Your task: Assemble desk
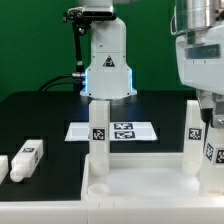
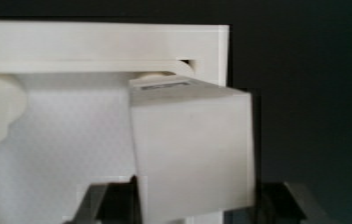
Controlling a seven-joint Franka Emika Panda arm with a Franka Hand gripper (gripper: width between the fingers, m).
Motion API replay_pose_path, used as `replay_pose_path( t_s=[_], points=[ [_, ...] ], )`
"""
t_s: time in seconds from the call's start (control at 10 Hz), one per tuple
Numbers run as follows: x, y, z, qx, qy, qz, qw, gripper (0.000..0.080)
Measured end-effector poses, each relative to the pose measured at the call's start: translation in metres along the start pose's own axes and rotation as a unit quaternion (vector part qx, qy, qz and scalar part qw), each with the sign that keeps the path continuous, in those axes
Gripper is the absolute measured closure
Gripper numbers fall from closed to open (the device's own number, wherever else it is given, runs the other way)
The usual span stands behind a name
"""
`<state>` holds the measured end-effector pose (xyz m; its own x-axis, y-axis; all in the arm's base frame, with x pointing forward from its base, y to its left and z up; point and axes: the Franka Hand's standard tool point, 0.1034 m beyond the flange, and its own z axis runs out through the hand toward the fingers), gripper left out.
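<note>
**A:** What takes up the most room?

**B:** The black desk point(image 1: 40, 115) fills the exterior view. The white tabletop panel point(image 1: 140, 192) lies on it along the lower edge of the frame, cut off at the bottom. The robot base point(image 1: 108, 60) stands at upper centre, with the marker board point(image 1: 122, 130) flat in front of it.

**A:** And the legs?

**B:** One standing leg point(image 1: 100, 135) rises at the panel's left end, and a second standing leg point(image 1: 192, 130) rises towards the right. Two loose legs point(image 1: 27, 153) lie at lower left, one of them cropped by the frame.

**A:** The claw?

**B:** The claw point(image 1: 210, 120) hangs at the right edge, partly cropped, so its jaws are hard to read there. The wrist view shows it closed partway on the gripped leg point(image 2: 191, 150), with black fingers point(image 2: 105, 205) pressed against both sides.

**A:** Anything only the wrist view gives?

**B:** That leg's far end sits at the panel's rimmed corner. I can't tell whether it is seated in a socket. A blurred rounded white shape beside it is also unclear.
</note>
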<state>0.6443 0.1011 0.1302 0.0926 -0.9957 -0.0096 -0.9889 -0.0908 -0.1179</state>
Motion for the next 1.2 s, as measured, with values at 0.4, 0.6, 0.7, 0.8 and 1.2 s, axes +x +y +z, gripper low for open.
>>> replay_pose_path(
  t_s=[0.4, 0.6, 0.7, 0.8, 1.2],
  points=[
    [-0.002, -0.001, 0.0, 0.0, -0.003, 0.102, 0.995, 0.0517],
    [-0.002, -0.001, 0.0, 0.0, -0.001, 0.073, 0.997, 0.0517],
    [-0.004, -0.002, 0.0, 0.002, 0.009, -0.045, 0.999, 0.0364],
    [-0.01, -0.006, 0.001, 0.016, 0.011, -0.127, 0.992, 0.0234],
    [-0.017, -0.003, 0.0, 0.005, 0.018, -0.271, 0.962, 0.0155]
  ],
)
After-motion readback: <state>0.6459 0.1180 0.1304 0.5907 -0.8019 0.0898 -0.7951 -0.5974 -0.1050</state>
